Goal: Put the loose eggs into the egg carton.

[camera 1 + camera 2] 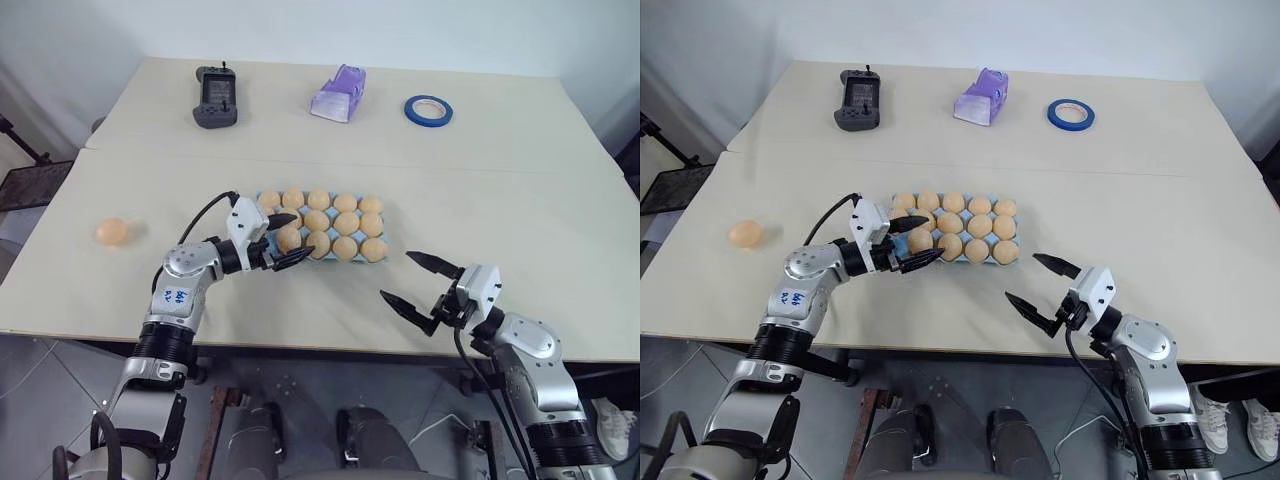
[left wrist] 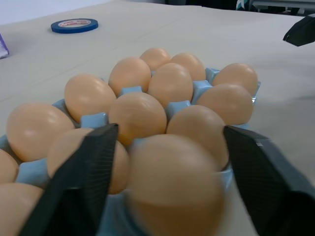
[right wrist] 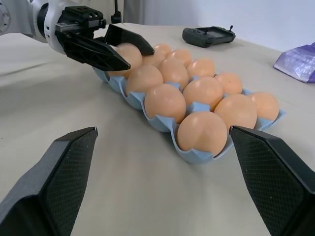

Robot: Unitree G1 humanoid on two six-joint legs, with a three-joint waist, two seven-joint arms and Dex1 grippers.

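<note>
Left wrist view: the left end effector (image 1: 287, 238) stands wide around an egg (image 2: 174, 184) seated in the egg carton (image 1: 268, 199).

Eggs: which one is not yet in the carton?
The lone egg lying on the bare table near its left edge; the others sit in the blue carton's cups.

Beige table (image 1: 500, 190): light blue egg carton (image 1: 262, 199) filled with eggs, centre; one loose egg (image 1: 111, 232) at left; black handheld controller (image 1: 216, 96), lilac plastic object (image 1: 338, 93), blue tape roll (image 1: 428, 110) along far side.
</note>
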